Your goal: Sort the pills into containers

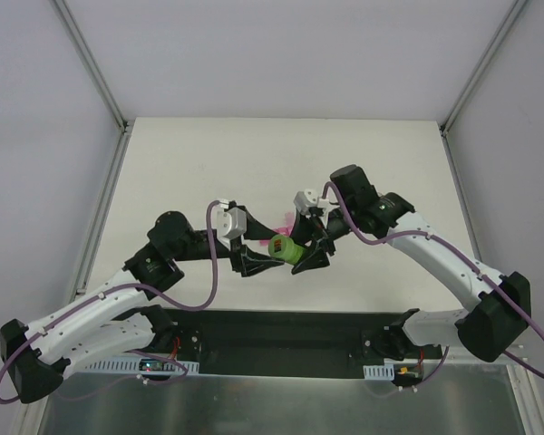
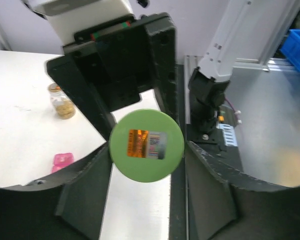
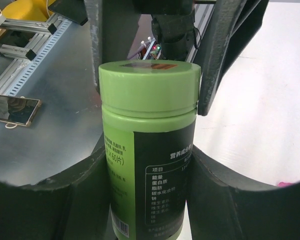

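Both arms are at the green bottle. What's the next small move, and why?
Probably squeeze the left gripper shut on the lid, ready to unscrew: its fingers flank the lid but contact is unclear, the right gripper clamps the green bottle, and with the lid on nothing can go into the pink containers.

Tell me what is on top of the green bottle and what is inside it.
A green lid closes the bottle, with a small orange-and-silver sticker on it. The contents are hidden: the lid is on and the walls are opaque.
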You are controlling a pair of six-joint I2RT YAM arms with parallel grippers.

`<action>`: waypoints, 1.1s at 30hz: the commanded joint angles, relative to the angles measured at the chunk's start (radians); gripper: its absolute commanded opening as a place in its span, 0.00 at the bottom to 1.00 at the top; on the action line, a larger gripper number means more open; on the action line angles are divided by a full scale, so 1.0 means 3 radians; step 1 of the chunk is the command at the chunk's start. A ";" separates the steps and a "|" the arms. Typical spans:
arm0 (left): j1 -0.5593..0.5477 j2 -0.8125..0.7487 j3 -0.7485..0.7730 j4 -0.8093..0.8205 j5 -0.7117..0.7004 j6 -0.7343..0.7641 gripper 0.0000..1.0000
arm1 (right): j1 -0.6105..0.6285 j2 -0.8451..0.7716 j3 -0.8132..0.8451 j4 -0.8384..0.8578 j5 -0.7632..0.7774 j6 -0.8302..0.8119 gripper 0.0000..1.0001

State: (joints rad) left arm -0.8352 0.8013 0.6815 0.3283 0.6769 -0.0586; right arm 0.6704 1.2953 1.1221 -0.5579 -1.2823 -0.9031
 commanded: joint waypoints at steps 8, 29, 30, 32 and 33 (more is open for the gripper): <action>-0.0054 -0.0027 0.0305 -0.0102 -0.0435 -0.0473 0.00 | 0.0015 -0.0063 0.0069 0.0325 0.0280 0.0090 0.09; -0.0095 0.0356 0.0489 -0.0772 -0.2532 -0.2703 0.00 | 0.0015 -0.0268 -0.0299 0.1399 0.1994 0.0934 0.08; -0.0095 0.0371 0.0505 -0.0792 -0.2543 -0.2750 0.00 | 0.0015 -0.0268 -0.0299 0.1399 0.1989 0.0940 0.08; -0.0095 0.0412 0.0530 -0.0798 -0.2523 -0.2811 0.00 | 0.0020 -0.0258 -0.0299 0.1410 0.1979 0.0945 0.08; -0.0095 0.0428 0.0546 -0.0803 -0.2512 -0.2816 0.00 | 0.0020 -0.0248 -0.0299 0.1410 0.1968 0.0955 0.08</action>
State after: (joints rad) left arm -0.8635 0.9234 0.7979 0.1120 -0.0025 -0.8085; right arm 0.6861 1.2354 1.0313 -0.2035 -0.7353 -0.6437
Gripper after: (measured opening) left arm 0.482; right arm 0.541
